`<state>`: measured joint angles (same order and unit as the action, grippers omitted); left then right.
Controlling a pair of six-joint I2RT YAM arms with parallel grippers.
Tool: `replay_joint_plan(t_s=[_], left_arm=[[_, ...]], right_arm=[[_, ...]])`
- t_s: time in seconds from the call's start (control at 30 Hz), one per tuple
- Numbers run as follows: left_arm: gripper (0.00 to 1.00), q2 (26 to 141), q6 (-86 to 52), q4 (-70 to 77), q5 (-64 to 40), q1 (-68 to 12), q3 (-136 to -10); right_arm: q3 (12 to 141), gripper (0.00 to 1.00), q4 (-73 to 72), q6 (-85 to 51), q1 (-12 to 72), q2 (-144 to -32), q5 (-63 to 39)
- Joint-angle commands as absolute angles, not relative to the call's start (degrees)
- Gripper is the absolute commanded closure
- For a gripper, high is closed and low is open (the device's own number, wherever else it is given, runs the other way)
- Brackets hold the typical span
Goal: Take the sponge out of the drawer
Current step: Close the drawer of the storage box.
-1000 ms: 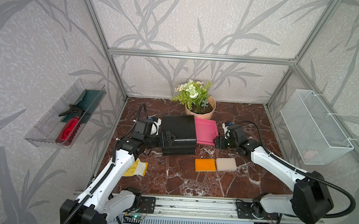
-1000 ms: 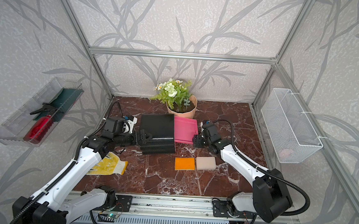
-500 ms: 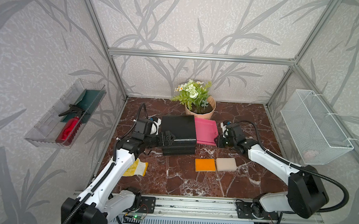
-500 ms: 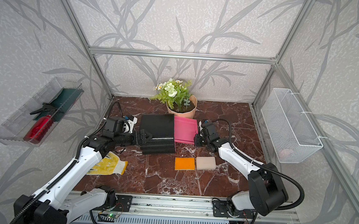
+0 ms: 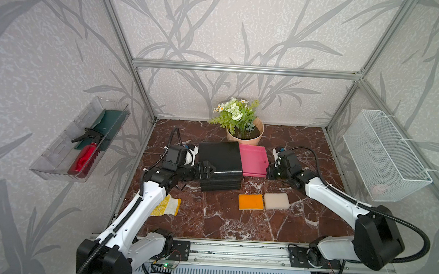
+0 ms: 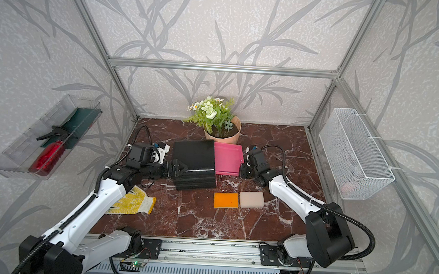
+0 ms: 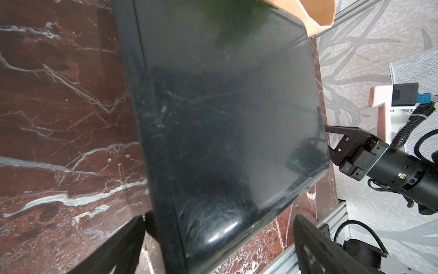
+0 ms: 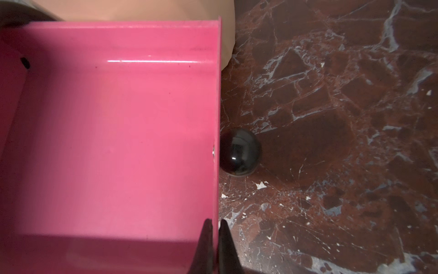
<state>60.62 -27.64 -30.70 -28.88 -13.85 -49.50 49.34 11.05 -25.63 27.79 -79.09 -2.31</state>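
**HAZARDS: EDGE PINCH ON DRAWER, UNCLAMPED CABINET**

Left gripper (image 5: 206, 169): released, with the jaws spread about the 9 o'clock end of the black cabinet (image 5: 220, 163). Contact cannot be confirmed. Any push or pull through the drawer would probably slide or turn the unclamped cabinet on the marble table (image 5: 234, 222).

Pink drawer (image 5: 253, 160): extended toward 3 o'clock. The part of its interior shown in the right wrist view is bare.

Right gripper (image 8: 215, 227): clenched on the drawer's thin front wall near one corner, beside the black knob (image 8: 239, 151) and not on it. An off-centre load here may skew and jam the drawer, or the pinch may slip.

Beige sponge (image 5: 276, 200): on the table at 5 o'clock from the drawer, just beside an orange pad (image 5: 251, 201). The right forearm could sweep it.
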Motion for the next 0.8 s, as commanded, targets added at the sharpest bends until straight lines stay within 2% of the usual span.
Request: replay_joint_plan(t_s=[0.0,0.27,0.6,0.67,0.77], left_arm=[[0.04,61.08,-27.47,-28.26,-32.23,-14.20,-49.25],[0.05,61.81,-27.51,-27.95,-33.21,-14.15,-49.30],[0.05,62.02,-27.47,-27.75,-33.46,-14.08,-49.24],[0.05,62.05,-27.60,-27.77,-33.58,-14.11,-49.30],[0.05,61.96,-27.60,-27.77,-33.65,-14.08,-49.28]], right_arm=[[51.54,0.99,10.73,-24.28,28.29,-75.50,-2.16],[53.34,0.99,12.44,-22.68,30.46,-73.54,-0.72],[56.40,0.95,12.42,-24.32,37.82,-75.62,4.82],[57.15,0.91,11.87,-24.52,39.20,-76.40,4.94],[58.54,0.73,11.89,-24.44,41.13,-77.42,5.46]])
